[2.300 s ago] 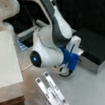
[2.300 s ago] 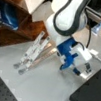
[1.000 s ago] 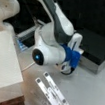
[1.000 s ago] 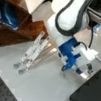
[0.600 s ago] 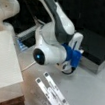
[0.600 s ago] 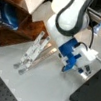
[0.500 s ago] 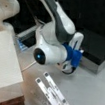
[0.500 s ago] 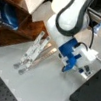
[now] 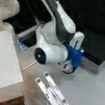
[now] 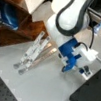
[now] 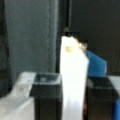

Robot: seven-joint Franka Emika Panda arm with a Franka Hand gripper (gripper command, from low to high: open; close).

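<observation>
Wrist view: a white block [image 11: 73, 82] stands clamped between the two black fingers [image 11: 46, 97].

The arm [image 9: 58, 25] wears smooth, glossy white plastic shells with a darker grey band — light glints off them in both front views. The gripper [image 10: 84, 69] sits in a blue plastic mount [image 10: 68, 55], matt and plain. In the wrist view its jaws are matt black blocks closed on a pale white strip [image 11: 73, 85], smooth, with a ragged top edge. The metal strips [image 10: 30, 54] look like brushed, lightly shiny metal with small marks along them. The table [image 10: 46, 90] is a dull grey, smooth surface. A wooden shelf [image 10: 12, 36] shows warm brown, semi-gloss wood. The black pad [image 10: 92, 96] is matt — faintly textured.
</observation>
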